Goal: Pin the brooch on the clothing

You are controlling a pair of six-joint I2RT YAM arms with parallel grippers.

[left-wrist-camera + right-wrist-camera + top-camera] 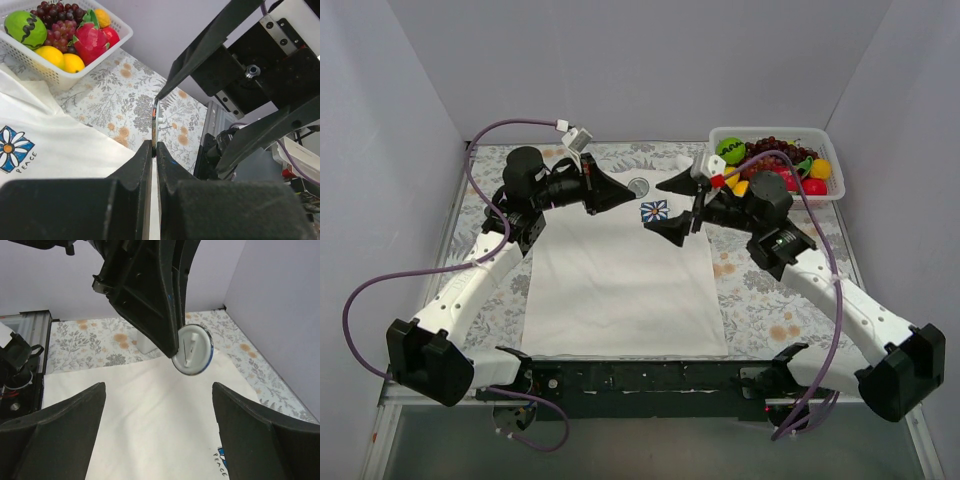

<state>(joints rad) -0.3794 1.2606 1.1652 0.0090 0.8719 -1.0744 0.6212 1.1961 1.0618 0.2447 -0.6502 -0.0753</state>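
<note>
Left gripper (154,149): fingers pinched shut on the rim of the brooch (192,356). The disc is upright, with its white back and pin facing the right arm. It is held over the collar end of the shirt (620,290), toward the far edge, mid-bench. Right gripper (159,390): jaws wide apart, holding nothing, just beside the brooch. The shirt lies flat at bench centre. Fruit basket (830,135) sits in the far right corner.
</note>
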